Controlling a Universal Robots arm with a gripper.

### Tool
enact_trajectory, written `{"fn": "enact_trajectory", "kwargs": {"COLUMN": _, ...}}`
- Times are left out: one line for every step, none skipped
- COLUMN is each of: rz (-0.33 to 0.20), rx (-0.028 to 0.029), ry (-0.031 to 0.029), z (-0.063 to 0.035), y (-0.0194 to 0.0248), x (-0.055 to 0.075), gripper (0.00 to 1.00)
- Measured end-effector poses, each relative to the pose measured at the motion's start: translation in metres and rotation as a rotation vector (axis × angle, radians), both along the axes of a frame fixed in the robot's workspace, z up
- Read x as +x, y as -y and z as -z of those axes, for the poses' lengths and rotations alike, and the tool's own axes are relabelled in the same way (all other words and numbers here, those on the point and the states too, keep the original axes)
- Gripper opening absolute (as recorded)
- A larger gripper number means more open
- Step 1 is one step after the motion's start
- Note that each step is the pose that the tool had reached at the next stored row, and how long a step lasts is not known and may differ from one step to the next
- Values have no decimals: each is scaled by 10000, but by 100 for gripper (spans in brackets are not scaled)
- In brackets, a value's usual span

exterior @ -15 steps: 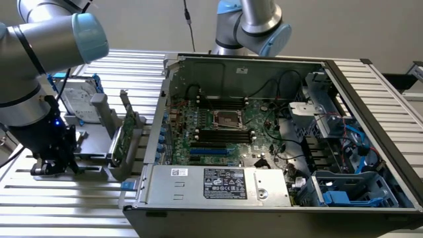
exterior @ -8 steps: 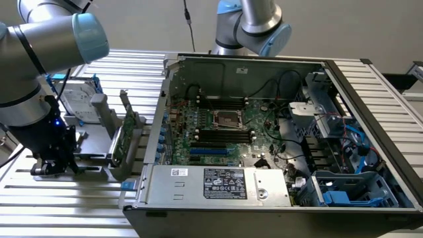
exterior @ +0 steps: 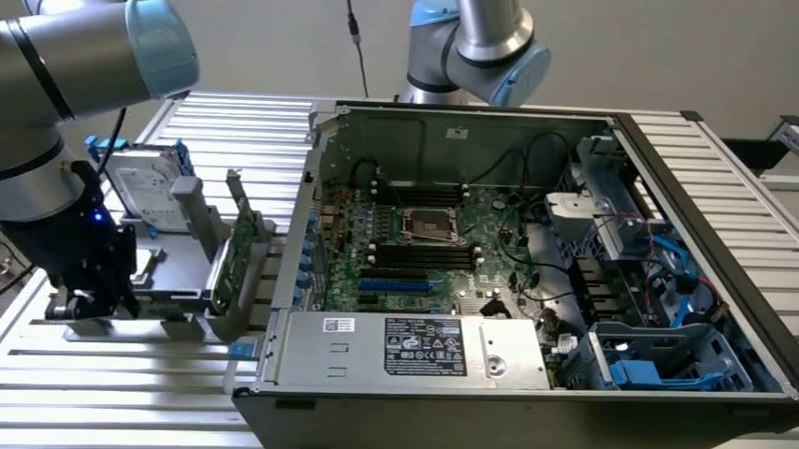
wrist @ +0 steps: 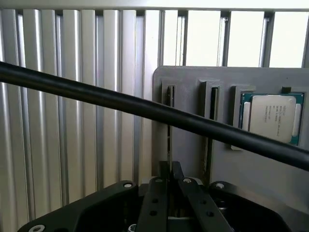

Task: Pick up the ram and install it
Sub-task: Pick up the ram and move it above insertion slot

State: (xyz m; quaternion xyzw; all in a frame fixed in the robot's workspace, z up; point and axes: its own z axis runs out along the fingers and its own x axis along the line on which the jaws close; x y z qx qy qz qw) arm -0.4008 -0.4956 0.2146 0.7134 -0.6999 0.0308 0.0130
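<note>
In the wrist view the ram (wrist: 169,140) shows edge-on as a thin dark strip standing in the leftmost slot of a grey holder (wrist: 193,82). My gripper (wrist: 170,170) sits right over it, and its two black fingers (wrist: 157,193) meet on the strip's near end. In the exterior view my gripper (exterior: 90,304) is low at the holder (exterior: 168,281) on the exterior view's left, beside the open computer case (exterior: 699,187). The arm hides part of the ram there. Black memory slots (exterior: 425,254) lie on the motherboard next to the processor socket.
A processor chip (wrist: 273,116) lies in a holder recess, and a second slot (wrist: 212,106) is beside the ram. A black cable (wrist: 96,94) crosses the wrist view. A green expansion card (exterior: 235,257) and a hard drive (exterior: 144,192) stand nearby. Another arm (exterior: 481,47) is behind the case.
</note>
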Motion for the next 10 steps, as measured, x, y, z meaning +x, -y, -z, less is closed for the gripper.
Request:
{"fn": "enact_trajectory", "kwargs": {"rz": -1, "rx": 0, "ry": 0, "z": -37, "y": 0, "x": 0, "gripper": 14}}
{"fn": "enact_trajectory", "kwargs": {"rz": -1, "rx": 0, "ry": 0, "z": -77, "y": -1, "x": 1, "gripper": 14}}
{"fn": "enact_trajectory", "kwargs": {"rz": -1, "rx": 0, "ry": 0, "z": -119, "y": -1, "x": 1, "gripper": 14}}
{"fn": "enact_trajectory", "kwargs": {"rz": -1, "rx": 1, "ry": 0, "z": -164, "y": -2, "x": 2, "gripper": 14}}
{"fn": "enact_trajectory", "kwargs": {"rz": -2, "rx": 0, "ry": 0, "z": -208, "y": -2, "x": 3, "gripper": 14}}
{"fn": "enact_trajectory", "kwargs": {"rz": -2, "rx": 0, "ry": 0, "z": -253, "y": -4, "x": 4, "gripper": 14}}
{"fn": "enact_trajectory", "kwargs": {"rz": -2, "rx": 1, "ry": 1, "z": -296, "y": -5, "x": 5, "gripper": 14}}
{"fn": "enact_trajectory", "kwargs": {"rz": -2, "rx": 0, "ry": 0, "z": -335, "y": -7, "x": 5, "gripper": 14}}
{"fn": "enact_trajectory", "kwargs": {"rz": -1, "rx": 0, "ry": -1, "z": -373, "y": -9, "x": 4, "gripper": 14}}
{"fn": "enact_trajectory", "kwargs": {"rz": -2, "rx": 1, "ry": 1, "z": -412, "y": -11, "x": 5, "gripper": 14}}
